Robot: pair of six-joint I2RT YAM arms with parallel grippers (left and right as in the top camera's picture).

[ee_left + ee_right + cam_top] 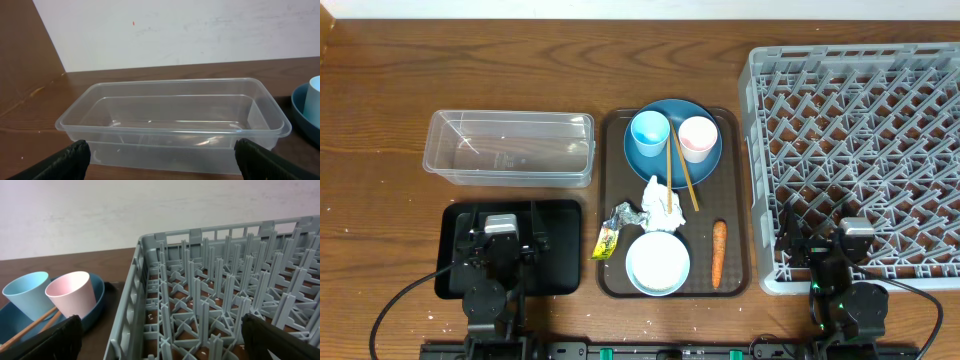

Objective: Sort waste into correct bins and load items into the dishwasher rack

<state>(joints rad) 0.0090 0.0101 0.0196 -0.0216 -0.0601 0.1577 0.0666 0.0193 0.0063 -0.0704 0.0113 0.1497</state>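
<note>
Starting: nothing sorted, left gripper [161, 159] and right gripper [161, 336] spread and empty. I'd fetch the tissue [660, 199], three o'clock from the left gripper.

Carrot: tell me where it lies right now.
Overhead view: the carrot lies on the brown tray's right side, between the white bowl and the grey rack.
</note>
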